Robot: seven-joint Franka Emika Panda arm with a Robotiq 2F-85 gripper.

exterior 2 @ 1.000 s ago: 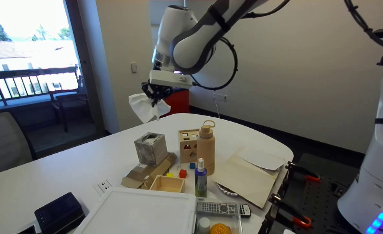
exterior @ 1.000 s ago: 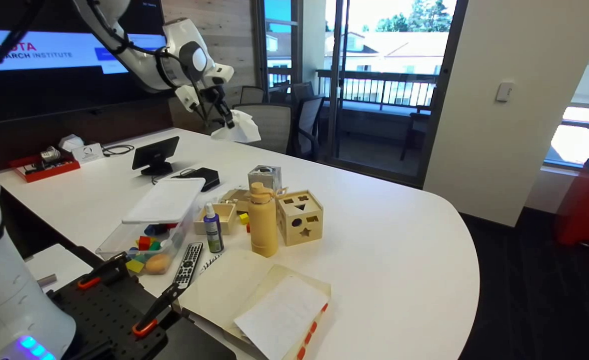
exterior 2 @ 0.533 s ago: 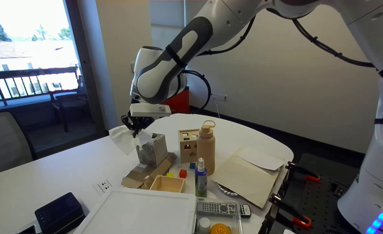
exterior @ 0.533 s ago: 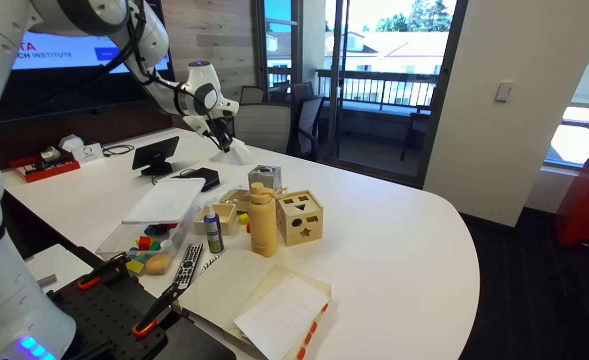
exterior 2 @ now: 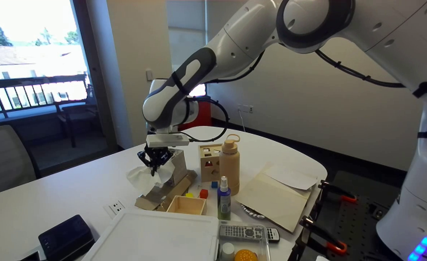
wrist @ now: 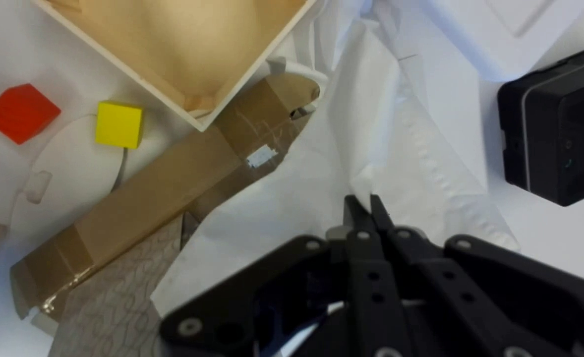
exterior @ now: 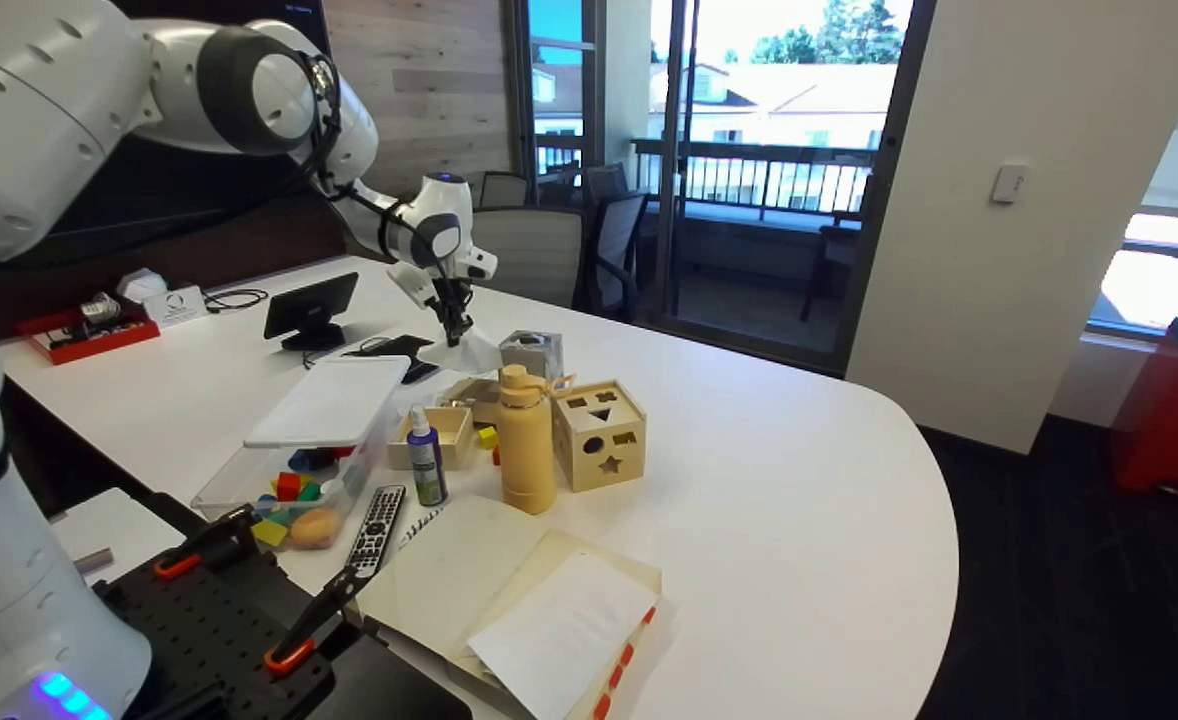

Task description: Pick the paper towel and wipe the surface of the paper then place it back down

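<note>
Pinching a thin, crumpled white paper towel [wrist: 366, 129], the slim black fingers [wrist: 355, 218] are pressed together at the tips, with no gap beyond what the soft folds need. They grip it near its middle, probably so the loose corners can spread beneath them as a wiping pad. The towel hangs over the white desk [exterior: 799, 500], just beside a grey patterned cardboard tissue box [exterior: 534, 355] and over one end of a long brown cardboard strip [wrist: 158, 188]; whether it touches any of them cannot be told. The large, flat cream-beige paper [exterior: 459, 560] lies well apart, near the robot's white base [exterior: 49, 610], presumably to be in easy reach. A loose plain white sheet [exterior: 564, 625] rests on it and might slide under a rubbing stroke.

Only the wrist view gives the pinch closely, yet it leaves the cream-beige paper out. Both exterior views include that paper, and in an exterior view its reddish-orange edge [exterior: 628, 654] shows, which nothing else reveals. In both exterior views a tan, loop-capped bottle [exterior 2: 229, 170] stands between towel and paper, not clearly seen in the wrist view; a low crossing could knock it over.
</note>
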